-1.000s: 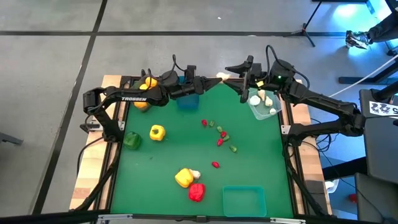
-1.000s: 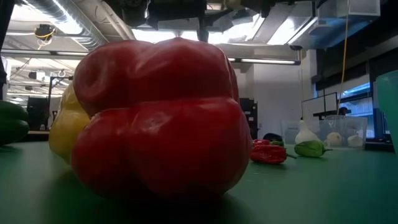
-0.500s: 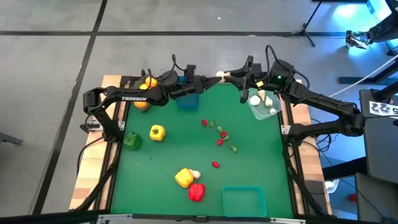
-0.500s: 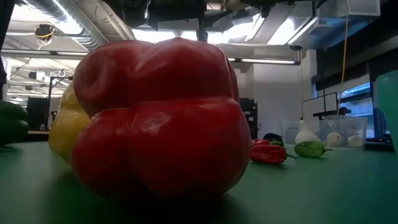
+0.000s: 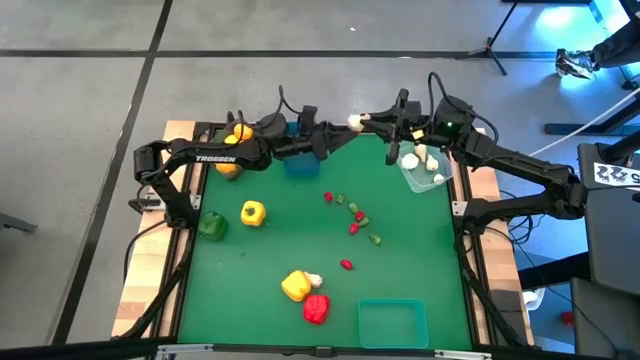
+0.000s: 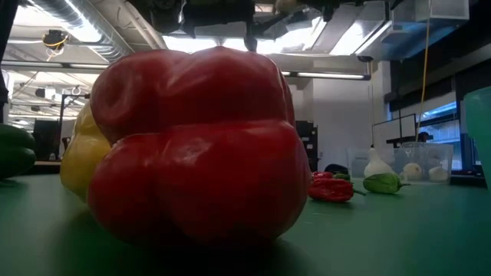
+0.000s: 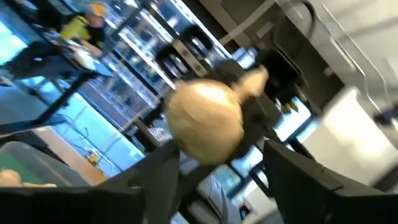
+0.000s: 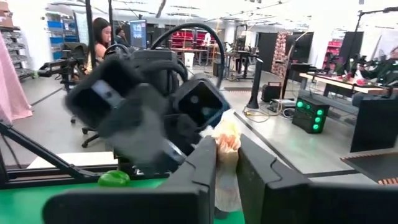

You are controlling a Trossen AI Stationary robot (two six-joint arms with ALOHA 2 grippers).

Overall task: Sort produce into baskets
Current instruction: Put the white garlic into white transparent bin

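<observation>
From above I see the right gripper (image 5: 366, 121) clamped on the garlic bulb (image 5: 354, 121) at the mat's far edge, left gripper (image 5: 326, 137) spread just beside it (open green mat nearer me). My right wrist view shows the fingers (image 8: 205, 162) pinching its stem.

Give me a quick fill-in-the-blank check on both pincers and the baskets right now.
1. The right pincer is shut on the ___ garlic piece.
2. The left pincer, just beside that piece, stands ___.
3. The teal basket is ___.

Missing words: white; open; empty.
</observation>
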